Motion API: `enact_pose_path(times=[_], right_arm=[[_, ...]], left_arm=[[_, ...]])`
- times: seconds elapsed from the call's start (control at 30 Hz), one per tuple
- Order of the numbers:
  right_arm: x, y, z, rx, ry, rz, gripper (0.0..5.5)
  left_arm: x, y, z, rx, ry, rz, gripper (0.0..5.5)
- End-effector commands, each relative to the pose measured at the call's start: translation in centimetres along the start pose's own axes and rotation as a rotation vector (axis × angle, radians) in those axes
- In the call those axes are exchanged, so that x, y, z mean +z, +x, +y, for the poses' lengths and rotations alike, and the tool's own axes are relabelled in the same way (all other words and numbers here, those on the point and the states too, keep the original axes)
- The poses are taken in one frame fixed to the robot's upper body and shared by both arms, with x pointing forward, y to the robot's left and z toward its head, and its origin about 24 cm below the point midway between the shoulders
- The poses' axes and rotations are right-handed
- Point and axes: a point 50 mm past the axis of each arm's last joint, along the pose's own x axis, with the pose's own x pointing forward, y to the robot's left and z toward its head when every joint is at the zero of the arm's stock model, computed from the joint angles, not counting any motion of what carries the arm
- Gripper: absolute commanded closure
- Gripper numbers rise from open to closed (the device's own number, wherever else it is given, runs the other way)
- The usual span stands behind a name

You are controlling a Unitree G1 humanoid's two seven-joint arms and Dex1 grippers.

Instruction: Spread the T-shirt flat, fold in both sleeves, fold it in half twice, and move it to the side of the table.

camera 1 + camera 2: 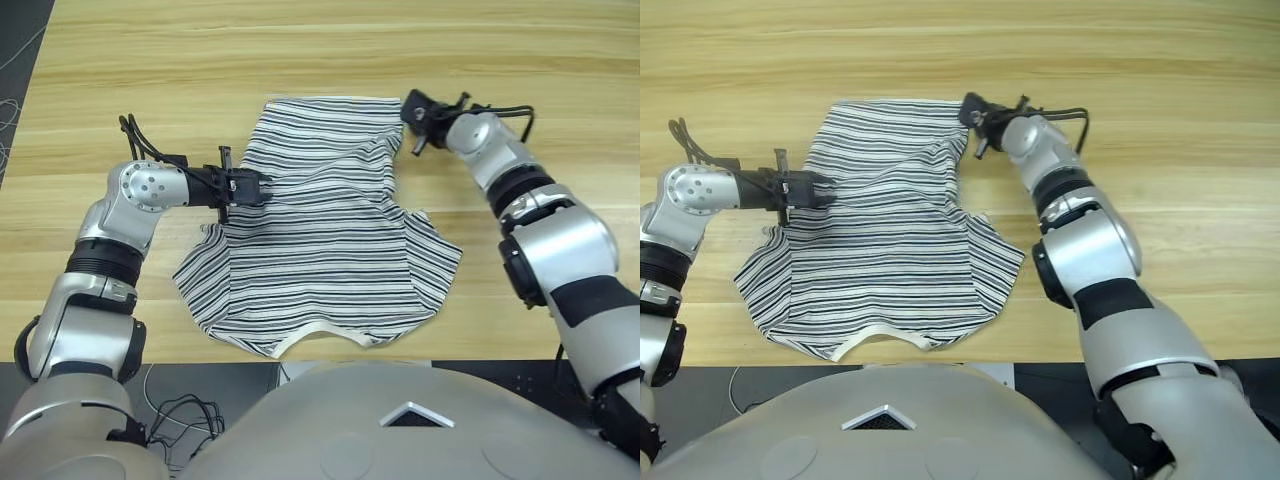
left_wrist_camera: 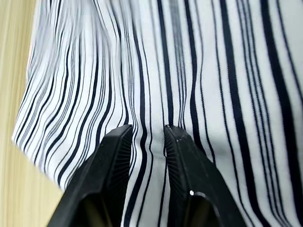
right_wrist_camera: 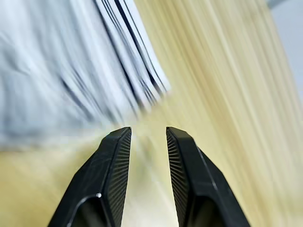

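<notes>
T-shirt (image 1: 322, 243) at table (image 1: 300, 50) edge (room beyond)

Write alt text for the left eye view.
A striped T-shirt lies partly spread on a wooden table, collar nearest the robot. The left pincer is at its left edge, the right pincer by its far right corner.
</notes>
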Motion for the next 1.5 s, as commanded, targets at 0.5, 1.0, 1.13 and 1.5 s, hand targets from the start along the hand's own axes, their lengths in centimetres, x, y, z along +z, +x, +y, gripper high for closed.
enact_pose_path(times=[0.5,1.0,1.13,1.5], right_arm=[[6.3,-1.3,-0.8,0.224,0.24,-0.553,4.14],[-0.8,-1.6,4.3,0.49,0.181,-0.317,4.14],[-1.7,-2.3,1.8,0.42,0.152,-0.293,4.14],[2.5,-3.4,2.5,0.545,0.116,-0.643,4.14]], left_arm=[[0.3,0.5,-2.3,-0.068,-0.038,-0.022,4.21],[0.5,0.2,-1.7,-0.053,-0.037,-0.006,4.21],[0.5,0.1,-1.8,-0.051,-0.04,-0.005,4.21],[2.5,-0.2,-0.4,0.026,-0.045,-0.12,4.21]])
